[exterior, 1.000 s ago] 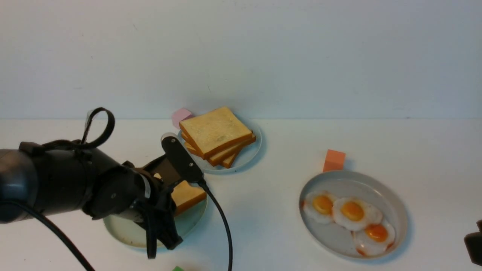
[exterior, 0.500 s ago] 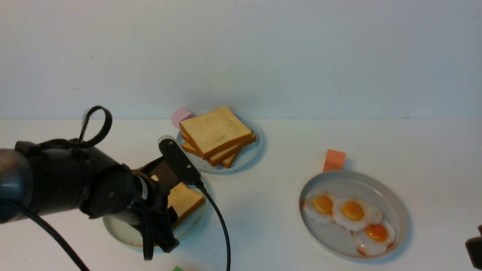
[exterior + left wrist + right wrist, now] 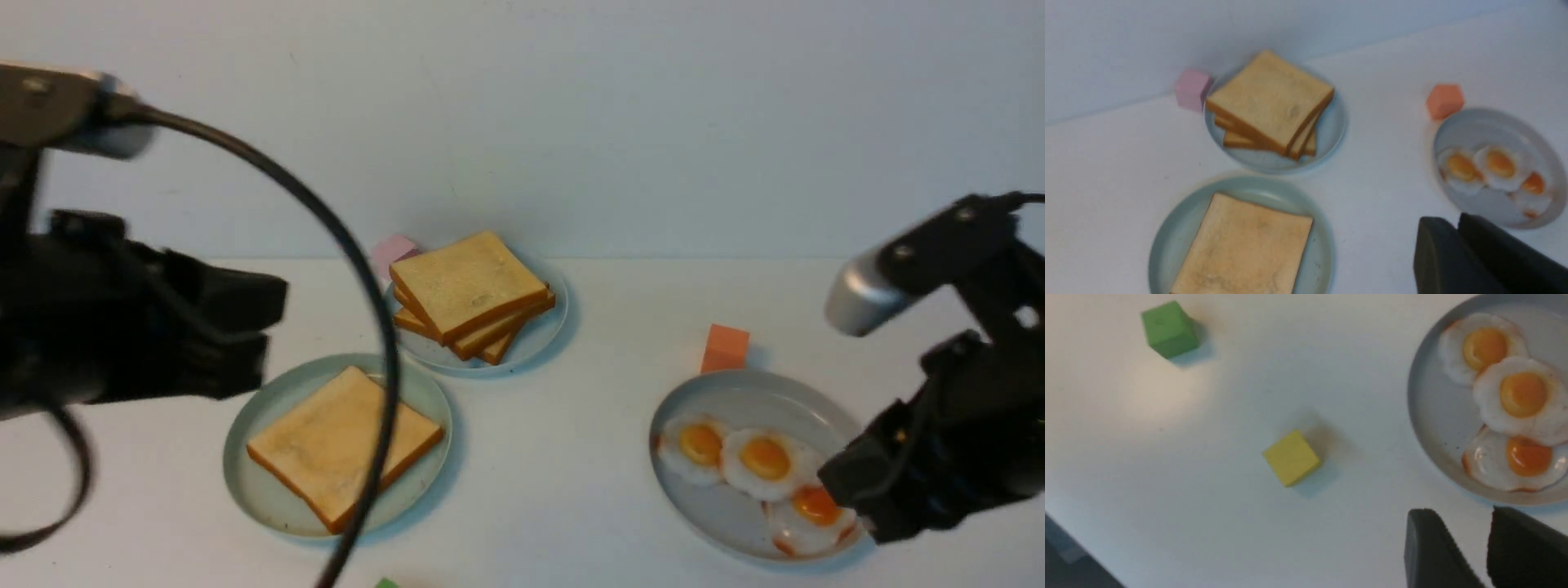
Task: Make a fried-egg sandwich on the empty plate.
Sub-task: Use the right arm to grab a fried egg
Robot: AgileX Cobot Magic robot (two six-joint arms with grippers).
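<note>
Plain white table (image 3: 571,457) against a pale blank wall (image 3: 571,122), nothing fancy. The mint-green plate (image 3: 253,490) sat near the front on the left side, with one toast slice (image 3: 343,441) lying flat on it, tan face up and a corner pointing toward the camera. So that was the sandwich so far: just the bottom slice.

Right behind it was the small blue-grey plate (image 3: 539,339) with the toast stack (image 3: 469,290), slightly fanned out, and a pink block (image 3: 392,249) tucked just beside its far left edge. Over on the right, the wide grey plate (image 3: 735,392) held three fried eggs (image 3: 763,457) overlapping in a row, with an orange block (image 3: 724,347) just off its far rim.

The left gripper (image 3: 1453,228) hung up in the air to the left of the mint plate, well clear of the toast, its fingers pressed together with nothing between them. The right gripper (image 3: 1461,514) hovered by the near right edge of the grey plate, its fingers a little apart and empty, not touching any egg.

The right wrist camera also caught a yellow block (image 3: 1291,457) and a green block (image 3: 1169,328) on the bare table, well apart.
</note>
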